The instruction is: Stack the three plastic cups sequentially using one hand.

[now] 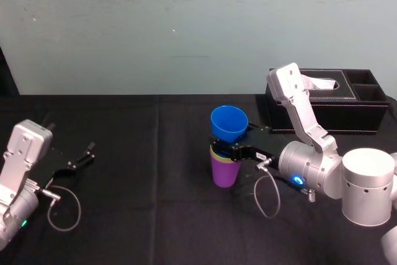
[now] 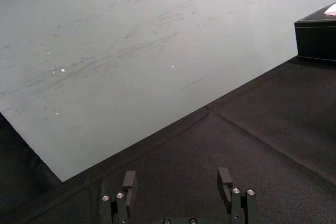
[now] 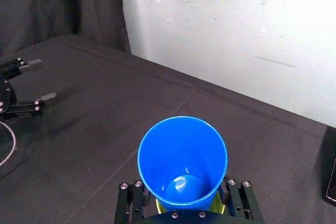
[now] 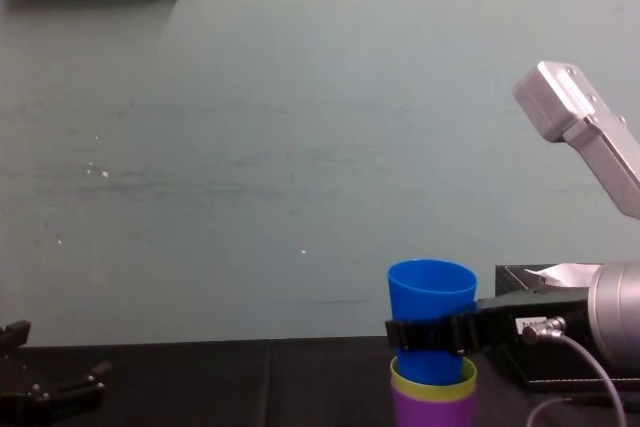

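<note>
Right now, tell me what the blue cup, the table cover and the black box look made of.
Blue cup: probably plastic, smooth and glossy; light glints inside its bottom. Table cover: black cloth, matte, with a seam and creases. Black box: perhaps leather or an imitation, going by the pale stitching along its edges.

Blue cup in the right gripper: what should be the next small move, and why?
Probably lower the blue cup straight down. The right gripper grips it, its base just inside the yellow-green cup nested in the purple cup; most of its wall stands above that rim, so it seems not seated. The left gripper rests open on the left.
</note>
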`<state>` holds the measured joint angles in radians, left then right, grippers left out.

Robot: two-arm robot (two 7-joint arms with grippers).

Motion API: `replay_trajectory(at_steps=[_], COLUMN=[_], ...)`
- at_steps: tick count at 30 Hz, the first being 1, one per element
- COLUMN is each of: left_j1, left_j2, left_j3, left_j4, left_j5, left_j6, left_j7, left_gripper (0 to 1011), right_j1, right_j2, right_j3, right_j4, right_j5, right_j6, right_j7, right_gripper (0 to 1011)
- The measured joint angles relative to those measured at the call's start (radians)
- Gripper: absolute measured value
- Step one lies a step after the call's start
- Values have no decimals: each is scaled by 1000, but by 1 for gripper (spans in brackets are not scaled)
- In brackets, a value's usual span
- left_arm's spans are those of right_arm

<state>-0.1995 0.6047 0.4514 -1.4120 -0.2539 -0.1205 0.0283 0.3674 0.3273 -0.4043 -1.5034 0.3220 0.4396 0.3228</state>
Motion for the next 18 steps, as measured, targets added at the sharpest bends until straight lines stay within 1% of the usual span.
replay_trajectory(at_steps=[11,18], left_j1=[0,0], left_j2=[0,0], left_j3=[0,0], left_j4=[0,0], left_j5=[0,0], left_j6=[0,0], left_j7=[0,0], left_gripper=[1000,1000], right_j1=[0,0], right_j2=[-6,-6], right_j3=[3,4], right_j4=[17,16], right_j5=[-4,-4], right_j6=[-4,-4], right_j7=[-6,-6], right_gripper=[724,724])
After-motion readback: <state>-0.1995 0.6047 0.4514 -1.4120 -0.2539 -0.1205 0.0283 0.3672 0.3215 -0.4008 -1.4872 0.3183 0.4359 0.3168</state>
